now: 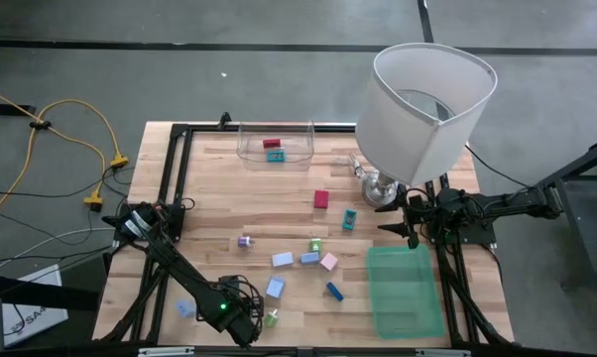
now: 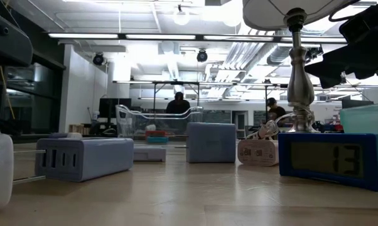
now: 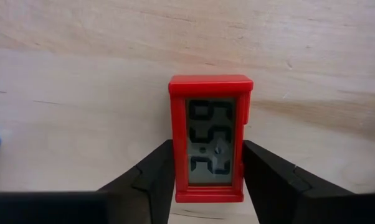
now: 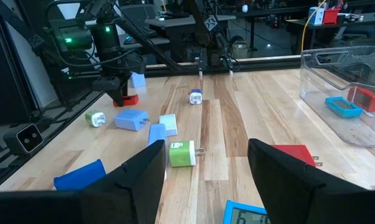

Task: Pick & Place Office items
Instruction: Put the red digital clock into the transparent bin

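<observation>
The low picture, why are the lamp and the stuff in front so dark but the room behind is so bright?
In the low view, bright ceiling lights shine toward the camera, so the lamp stem and the blue clock show their shaded sides. In the left wrist view, the light is even and the red clock between the left hand's fingers looks sharp.

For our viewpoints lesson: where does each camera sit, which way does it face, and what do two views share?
High: overhead, looking down at the table at a slant; both arms show.
Low: tabletop height, level past a blue clock into the room.
Left wrist: facing the tabletop; left gripper clamps a red clock.
Right wrist: across the table, past the open right gripper.
Shared: high and right wrist both show the clear bin.
</observation>
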`<state>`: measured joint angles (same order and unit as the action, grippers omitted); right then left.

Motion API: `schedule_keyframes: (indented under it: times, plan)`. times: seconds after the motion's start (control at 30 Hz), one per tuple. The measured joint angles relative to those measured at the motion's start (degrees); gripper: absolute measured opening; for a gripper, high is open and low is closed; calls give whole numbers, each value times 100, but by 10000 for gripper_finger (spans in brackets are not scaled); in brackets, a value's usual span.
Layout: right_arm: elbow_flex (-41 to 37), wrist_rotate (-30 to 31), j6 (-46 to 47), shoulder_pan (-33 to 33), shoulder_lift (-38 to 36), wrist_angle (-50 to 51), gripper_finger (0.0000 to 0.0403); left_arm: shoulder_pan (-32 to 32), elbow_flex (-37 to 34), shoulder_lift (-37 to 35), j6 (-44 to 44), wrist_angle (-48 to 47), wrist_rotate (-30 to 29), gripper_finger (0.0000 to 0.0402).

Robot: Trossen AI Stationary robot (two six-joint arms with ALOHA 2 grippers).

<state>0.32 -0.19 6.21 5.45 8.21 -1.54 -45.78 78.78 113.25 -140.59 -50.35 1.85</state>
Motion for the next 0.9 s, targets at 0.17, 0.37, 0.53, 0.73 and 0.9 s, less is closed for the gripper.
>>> schedule_keyframes:
  times: [0.17, 0.37, 0.53, 0.73, 0.9]
  plan:
    - [0, -2, 0, 1, -1, 1, 215, 0, 0, 0, 1, 9, 14, 159]
    - [0, 0, 0, 2, 0, 2, 215, 0, -2, 0, 1, 13, 17, 159]
    - [0, -1, -1, 1, -1, 2, 215, 0, 4, 2, 3, 13, 9, 158]
    - [0, -2, -2, 1, -1, 4, 215, 72, 7, -157, 349, 60, -102, 158]
    - [0, -2, -2, 0, 0, 4, 215, 309, 15, -377, 821, -336, -160, 157]
